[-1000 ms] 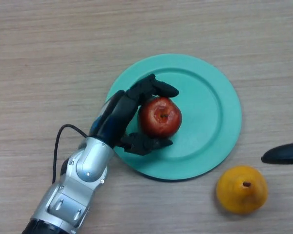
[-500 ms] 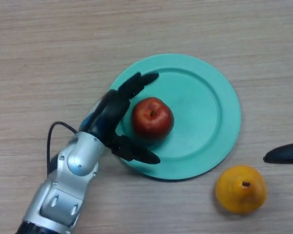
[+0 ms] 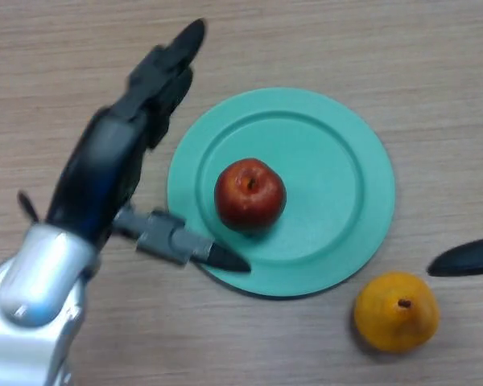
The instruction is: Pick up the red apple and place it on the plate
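Note:
The red apple (image 3: 250, 195) stands upright on the left half of the round green plate (image 3: 338, 193), stem up. My left hand (image 3: 117, 157) hangs above the table to the left of the plate, raised towards the camera, open with its fingers straight and pointing to the far side. Its thumb (image 3: 213, 255) reaches out over the plate's near-left rim, clear of the apple. Only the black tip of my right hand (image 3: 465, 258) shows at the right edge of the view.
An orange pear-shaped fruit (image 3: 396, 312) lies on the wooden table just beyond the plate's near-right rim, close to the right hand's tip.
The left hand has let go of the apple, straightened its fingers and lifted up and back to the left. The apple stays on the plate, slightly further left.

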